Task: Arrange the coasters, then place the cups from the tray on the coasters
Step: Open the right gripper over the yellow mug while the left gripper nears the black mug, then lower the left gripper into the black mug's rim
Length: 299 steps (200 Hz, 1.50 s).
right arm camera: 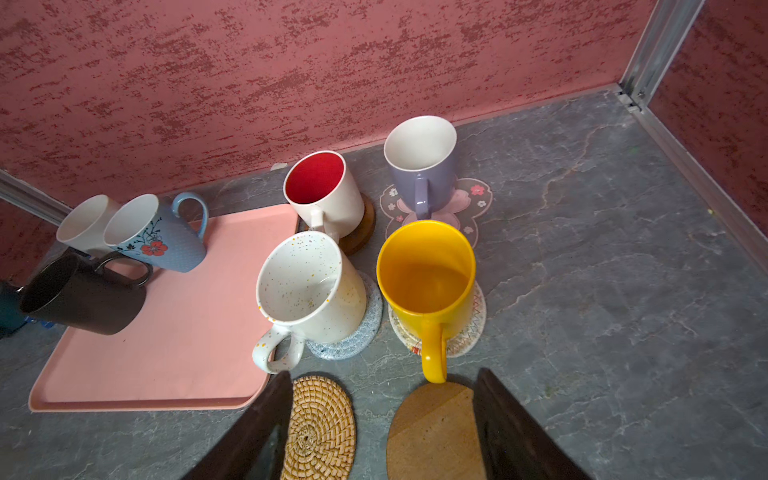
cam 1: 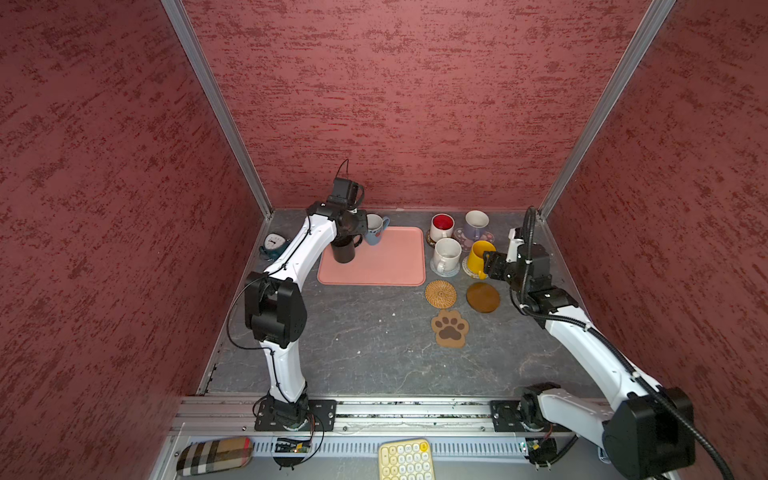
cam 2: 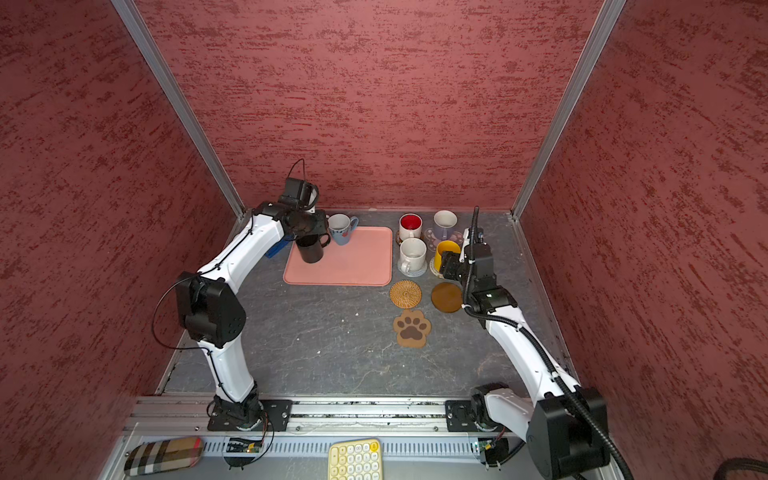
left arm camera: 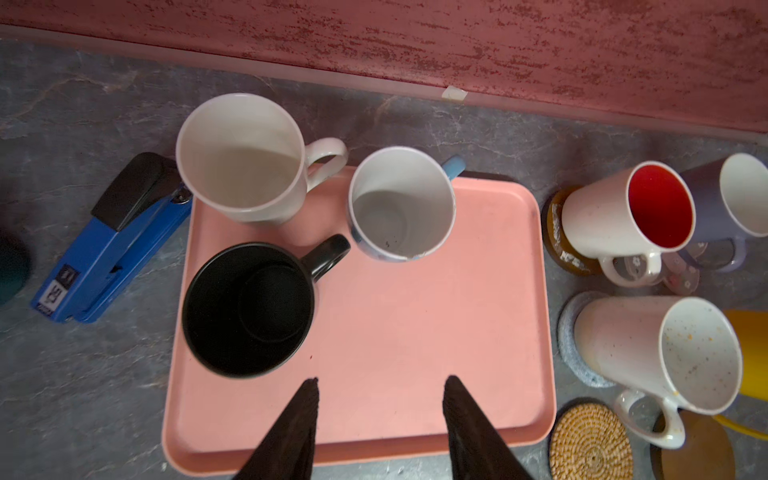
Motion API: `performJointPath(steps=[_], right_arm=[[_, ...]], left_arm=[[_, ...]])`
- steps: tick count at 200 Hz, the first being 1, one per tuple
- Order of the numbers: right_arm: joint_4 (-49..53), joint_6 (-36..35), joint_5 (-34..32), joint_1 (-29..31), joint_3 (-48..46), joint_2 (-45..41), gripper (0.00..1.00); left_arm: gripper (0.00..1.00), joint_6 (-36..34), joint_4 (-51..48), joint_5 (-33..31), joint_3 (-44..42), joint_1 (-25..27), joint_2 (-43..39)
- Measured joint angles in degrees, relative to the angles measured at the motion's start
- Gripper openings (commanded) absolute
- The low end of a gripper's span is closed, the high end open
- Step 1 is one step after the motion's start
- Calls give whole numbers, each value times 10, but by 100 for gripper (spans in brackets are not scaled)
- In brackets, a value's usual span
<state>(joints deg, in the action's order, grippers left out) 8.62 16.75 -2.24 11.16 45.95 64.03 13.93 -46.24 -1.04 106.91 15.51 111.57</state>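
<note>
Over the tray [left arm camera: 415, 332], the left claw [left arm camera: 382, 378] stands partly open and empty, with the black mug [left arm camera: 249, 309] near it on the tray. The right claw [right arm camera: 383, 372] gapes wider and grips nothing. It straddles an amber disc coaster [right arm camera: 432, 428], just short of the yellow mug's [right arm camera: 428, 274] handle.

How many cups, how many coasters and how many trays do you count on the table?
Cups: 7 (black, yellow, light blue, lavender, plain white, speckled white, red inside)
Coasters: 7 (rattan, bare amber, covered amber, grey, beige, pink flower, paw-print)
Tray: 1
Total: 15
</note>
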Motion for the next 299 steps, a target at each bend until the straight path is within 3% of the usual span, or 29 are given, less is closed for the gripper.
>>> performJointPath(steps=[26,118,299], right_arm=[[-13,2,13,0,-7,-9,69],[-37,4,38,3,-8,-7,71],[-48,6,47,3,-19,-2,75]], left_arm=[[27,-2,0,12,45,-8,50],[0,8,0,39,110,-40,131],[0,8,-3,37,118,-44,193]])
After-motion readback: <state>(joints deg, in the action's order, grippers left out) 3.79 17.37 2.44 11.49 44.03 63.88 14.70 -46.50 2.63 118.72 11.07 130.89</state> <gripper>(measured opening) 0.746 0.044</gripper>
